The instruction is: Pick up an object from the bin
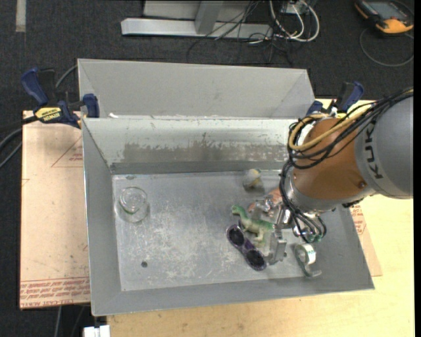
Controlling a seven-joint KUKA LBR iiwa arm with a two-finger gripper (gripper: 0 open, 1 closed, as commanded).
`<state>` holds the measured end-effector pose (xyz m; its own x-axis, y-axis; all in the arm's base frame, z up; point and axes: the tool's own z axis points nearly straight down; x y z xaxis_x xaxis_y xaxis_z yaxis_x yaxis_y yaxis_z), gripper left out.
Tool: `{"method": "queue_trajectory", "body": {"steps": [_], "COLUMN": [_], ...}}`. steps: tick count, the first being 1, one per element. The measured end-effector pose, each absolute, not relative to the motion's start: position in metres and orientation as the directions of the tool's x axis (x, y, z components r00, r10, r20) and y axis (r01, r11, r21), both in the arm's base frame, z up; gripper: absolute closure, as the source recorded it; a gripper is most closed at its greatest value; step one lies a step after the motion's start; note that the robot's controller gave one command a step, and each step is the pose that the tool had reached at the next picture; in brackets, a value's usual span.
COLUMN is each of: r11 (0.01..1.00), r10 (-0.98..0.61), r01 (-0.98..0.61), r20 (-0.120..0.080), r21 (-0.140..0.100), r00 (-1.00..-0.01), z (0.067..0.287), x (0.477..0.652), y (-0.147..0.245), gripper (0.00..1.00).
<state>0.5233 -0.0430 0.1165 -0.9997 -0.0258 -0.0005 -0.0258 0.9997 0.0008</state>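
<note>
Tool (277,250) low among clutter, grip state can't tell | bin (99,217) sloped walls probably funnel items down | clear cup (132,203) far left | purple sunglasses (246,246) just left, likely target | green toy (253,224) upper-left, touching sunglasses | beige lump (252,178) behind

Dark carpet covers the floor (39,39). A grey metal plate (191,26) and tangled cables (296,26) lie at the top, an orange device (388,16) in the corner.

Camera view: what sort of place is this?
Probably a robotics lab grasping cell: a KUKA arm reaching into a grey metal bin, with cables trailing over dark carpet.
</note>
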Motion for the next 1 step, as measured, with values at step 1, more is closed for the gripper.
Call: {"method": "queue_trajectory", "body": {"steps": [1], "r11": [0.984], "r10": [-0.177], "r01": [-0.177], "r20": [-0.001], "r21": [0.001], "r00": [-0.984], "z": [0.1087], "x": [0.5455], "y": [-0.0343], "gripper": [0.00]}}
